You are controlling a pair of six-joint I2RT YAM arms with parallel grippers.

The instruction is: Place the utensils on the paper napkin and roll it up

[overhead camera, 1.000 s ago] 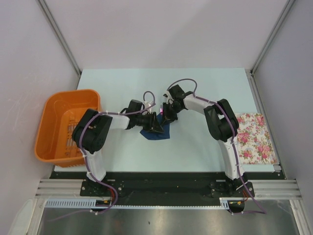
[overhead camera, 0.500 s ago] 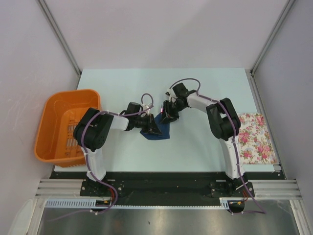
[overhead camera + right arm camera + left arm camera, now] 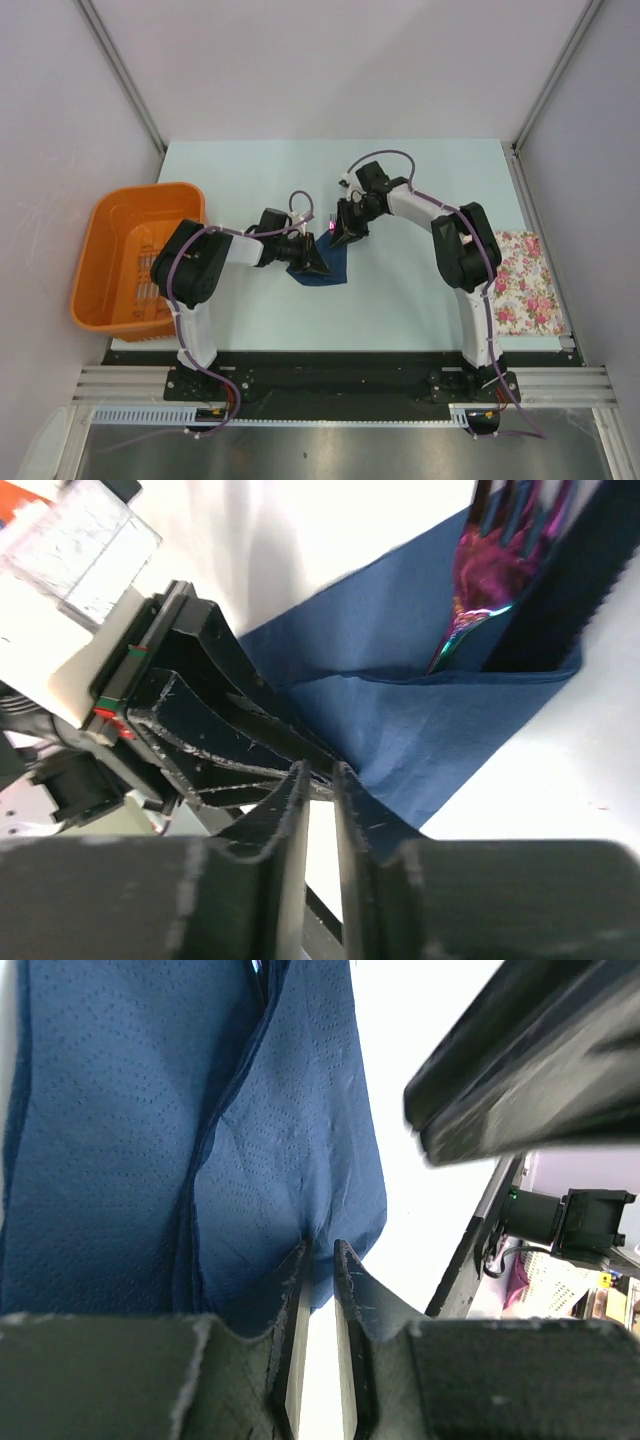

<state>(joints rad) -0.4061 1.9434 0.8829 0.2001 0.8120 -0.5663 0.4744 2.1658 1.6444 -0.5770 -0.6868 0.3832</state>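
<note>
Paper napkin — dark navy and partly folded over — lies near the middle of the pale bench, between the two arms. At the bench's left edge sits an orange basket. Next, the left pincer is slightly open at a creased edge of the napkin, low against the bench. Purple utensils poke out of the fold, with what look like a fork's tines showing. The right pincer has its jaws drawn almost together at the napkin's far side; whether it holds any paper cannot be told. A floral cloth lies by the right edge. The likely risks are two. The thin paper could tear if the two pincers pull apart. The utensils could also slide out of the open end if the fold is lifted or tilted — leaving a loose, empty roll.
</note>
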